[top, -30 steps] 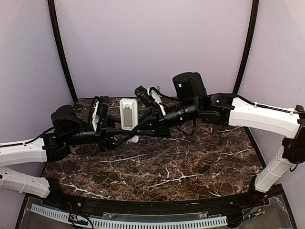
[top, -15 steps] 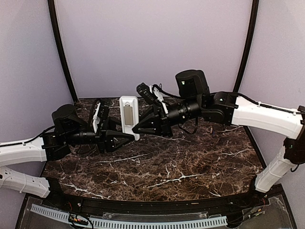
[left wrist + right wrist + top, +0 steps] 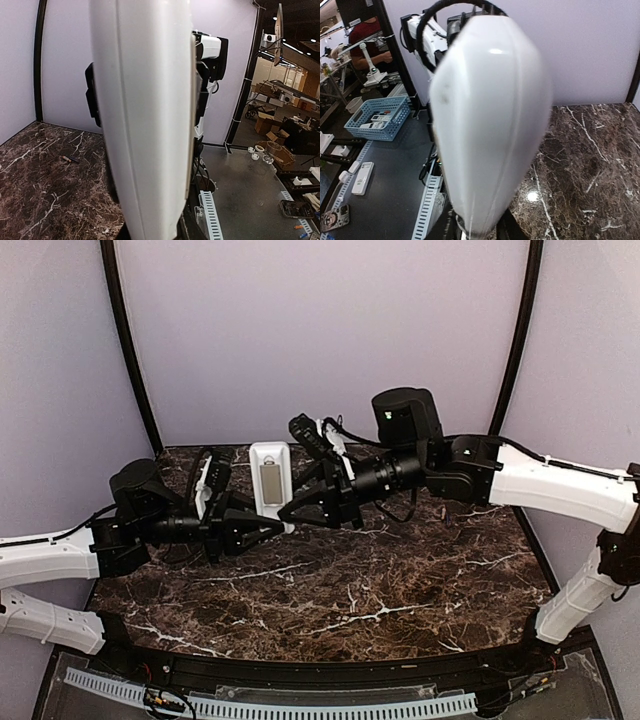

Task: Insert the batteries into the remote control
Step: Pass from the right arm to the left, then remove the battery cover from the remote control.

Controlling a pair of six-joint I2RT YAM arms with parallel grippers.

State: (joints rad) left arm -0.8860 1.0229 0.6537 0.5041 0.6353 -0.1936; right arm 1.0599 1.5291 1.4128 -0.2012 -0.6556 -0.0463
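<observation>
The white remote control [image 3: 269,485] stands upright above the marble table [image 3: 380,580], with a grey rectangular window facing the top camera. My left gripper [image 3: 268,528] reaches in from the left and my right gripper [image 3: 287,510] from the right. Both meet at its lower end; the left is shut on it and the right is opening. In the left wrist view the remote's plain white side [image 3: 145,125] fills the frame, with my left gripper [image 3: 150,235] at its base. In the right wrist view the remote [image 3: 490,125] looms blurred over my right gripper [image 3: 477,234]. No battery is clearly identifiable.
A small dark stick-like object [image 3: 70,158] lies on the table near the back wall. The purple walls [image 3: 320,330] close in the back and sides. A white slotted cable tray [image 3: 270,705] runs along the near edge. A blue basket [image 3: 376,117] sits off the table.
The right arm has drawn back slightly to the right. The remote has hardly moved. The left gripper has closed on it and the right one is opening.
</observation>
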